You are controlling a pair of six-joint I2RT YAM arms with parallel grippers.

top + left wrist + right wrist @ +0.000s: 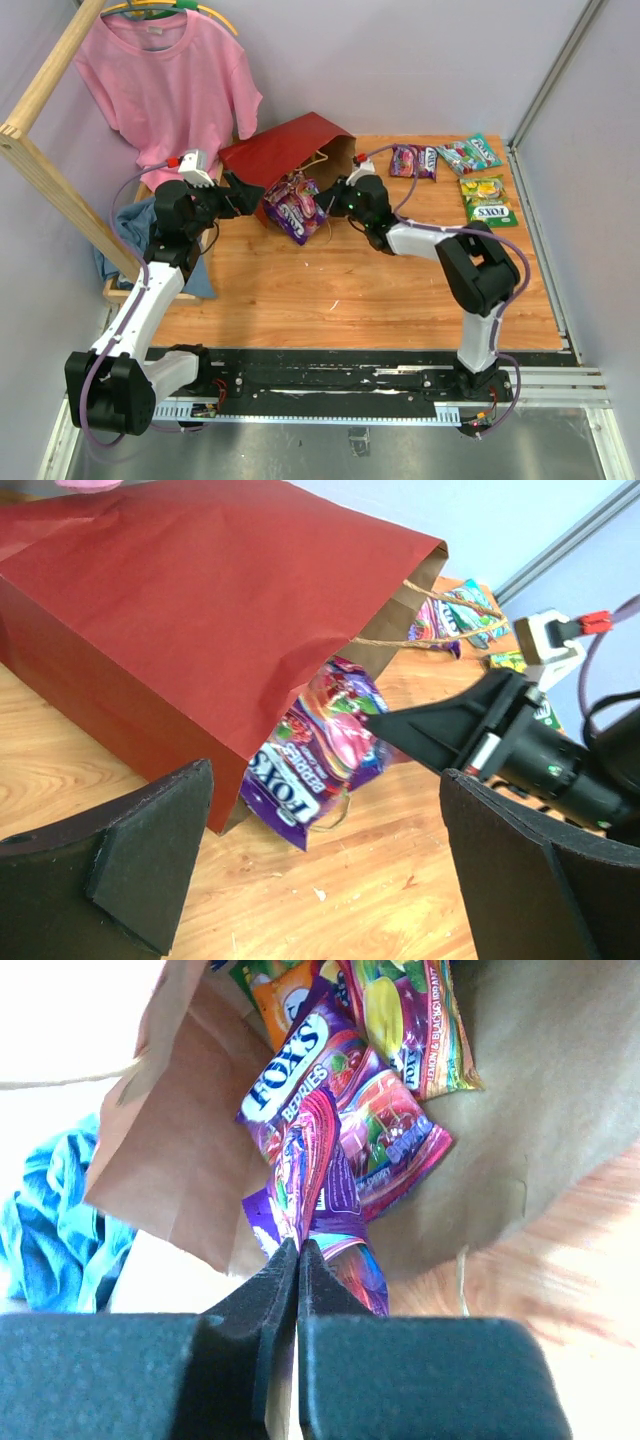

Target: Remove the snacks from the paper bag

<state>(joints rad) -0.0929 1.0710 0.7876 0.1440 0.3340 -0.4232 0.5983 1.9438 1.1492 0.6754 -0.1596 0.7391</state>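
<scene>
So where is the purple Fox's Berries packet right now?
Top view, centre-left: the purple Fox's Berries packet sticks out of the mouth of the red paper bag, beside the right gripper.

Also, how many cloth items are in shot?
2: a pink T-shirt hanging at the far left, and a blue cloth bunched at the table's left edge, partly hidden. More could sit out of view.

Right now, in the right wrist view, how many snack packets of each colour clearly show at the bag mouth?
Purple packets: 2, one pinched by the right end effector
Yellow packet: 1
Orange packet: 1
Total: 4
</scene>
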